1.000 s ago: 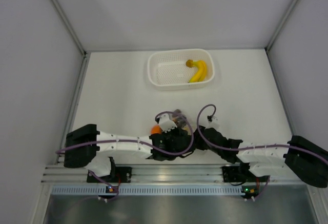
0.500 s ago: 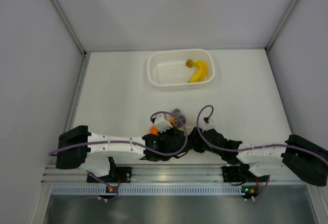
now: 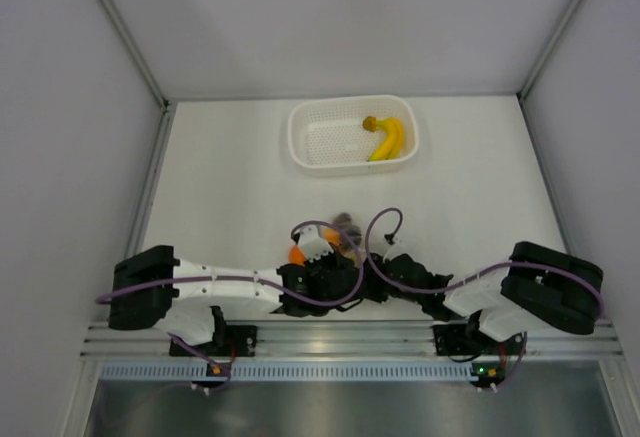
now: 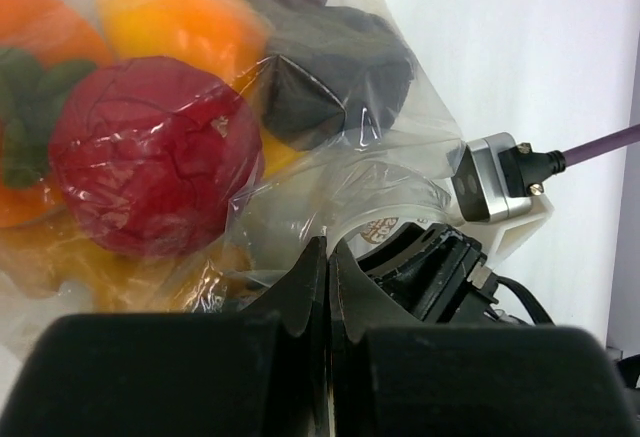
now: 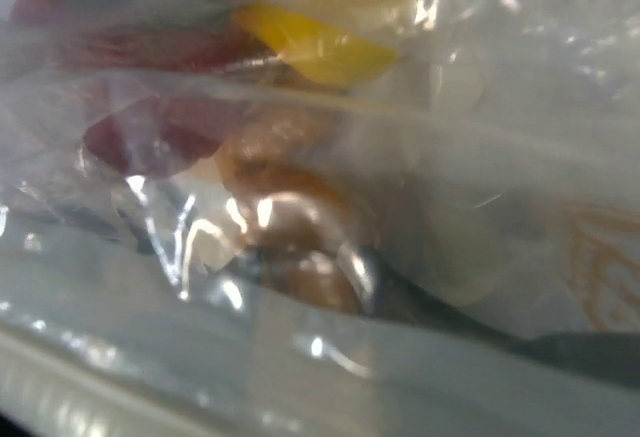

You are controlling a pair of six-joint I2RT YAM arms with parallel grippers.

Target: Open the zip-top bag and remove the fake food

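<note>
The zip-top bag (image 3: 345, 227) is held low between the two arms near the table's front. In the left wrist view the bag (image 4: 395, 162) holds a red fruit (image 4: 155, 167), a round orange (image 4: 170, 7), a dark purple piece (image 4: 335, 77) and orange bits. My left gripper (image 4: 328, 257) is shut on the bag's lower edge, and it also shows in the top view (image 3: 338, 259). My right gripper (image 3: 372, 275) is pressed against the bag from the right. The bag's film (image 5: 450, 157) fills the right wrist view and hides its fingers.
A white perforated basket (image 3: 300, 142) stands at the back of the table, with a yellow banana (image 3: 388, 139) and a small brown piece (image 3: 370, 123) in it. White walls close in the left, right and back. A metal rail runs along the near edge.
The right arm has folded in and its gripper has moved left, up against the bag. The left arm has drawn back slightly, still holding the bag.
</note>
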